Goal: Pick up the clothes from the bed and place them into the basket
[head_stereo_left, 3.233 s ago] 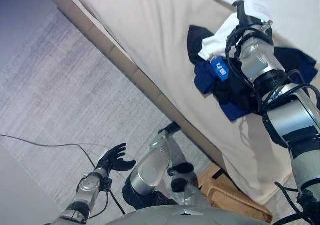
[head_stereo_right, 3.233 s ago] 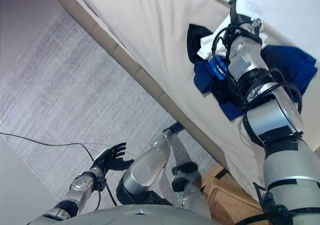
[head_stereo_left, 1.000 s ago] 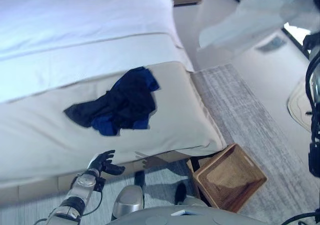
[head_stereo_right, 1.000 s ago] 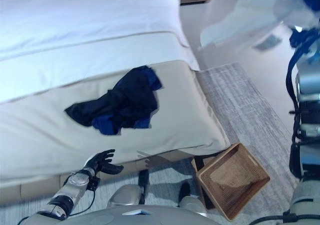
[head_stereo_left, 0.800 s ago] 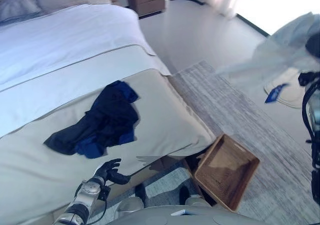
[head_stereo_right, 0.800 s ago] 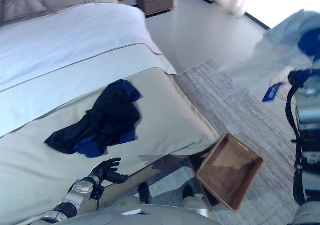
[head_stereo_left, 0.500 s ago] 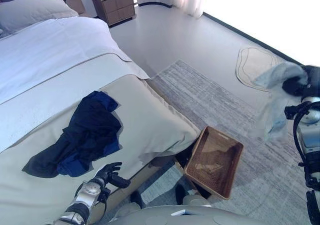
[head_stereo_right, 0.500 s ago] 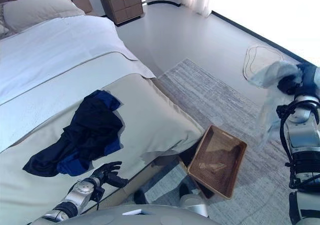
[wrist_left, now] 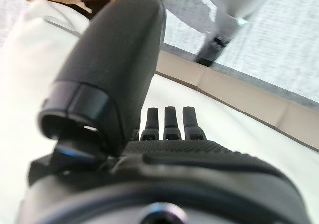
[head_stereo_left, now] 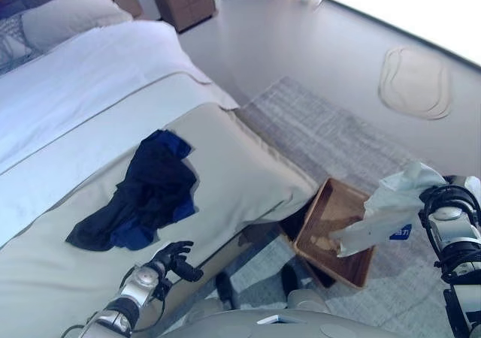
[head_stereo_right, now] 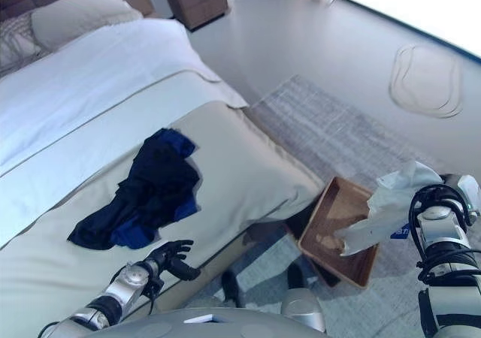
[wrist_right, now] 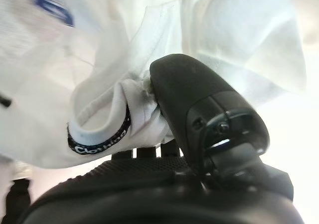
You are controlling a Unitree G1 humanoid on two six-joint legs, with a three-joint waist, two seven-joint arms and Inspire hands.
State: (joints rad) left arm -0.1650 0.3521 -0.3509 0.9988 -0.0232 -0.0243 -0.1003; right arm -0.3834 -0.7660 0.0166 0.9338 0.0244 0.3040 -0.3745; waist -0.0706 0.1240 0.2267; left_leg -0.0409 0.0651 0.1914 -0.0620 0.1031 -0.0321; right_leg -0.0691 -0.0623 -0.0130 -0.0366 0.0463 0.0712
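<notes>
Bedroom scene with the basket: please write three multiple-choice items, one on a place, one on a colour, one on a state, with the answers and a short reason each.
1. Where is the wicker basket?
A. On the bed
B. On the floor by the bed's corner
C. On the nightstand

2. What colour is the garment in the right hand?
A. White
B. Red
C. Green

3. What is the left hand doing?
A. Gripping dark clothes
B. Holding the basket
C. Holding nothing

Answers: 1 B, it stands on the rug beside the bed. 2 A, white cloth hangs over the basket. 3 C, the dark clothes lie untouched on the bed.
</notes>
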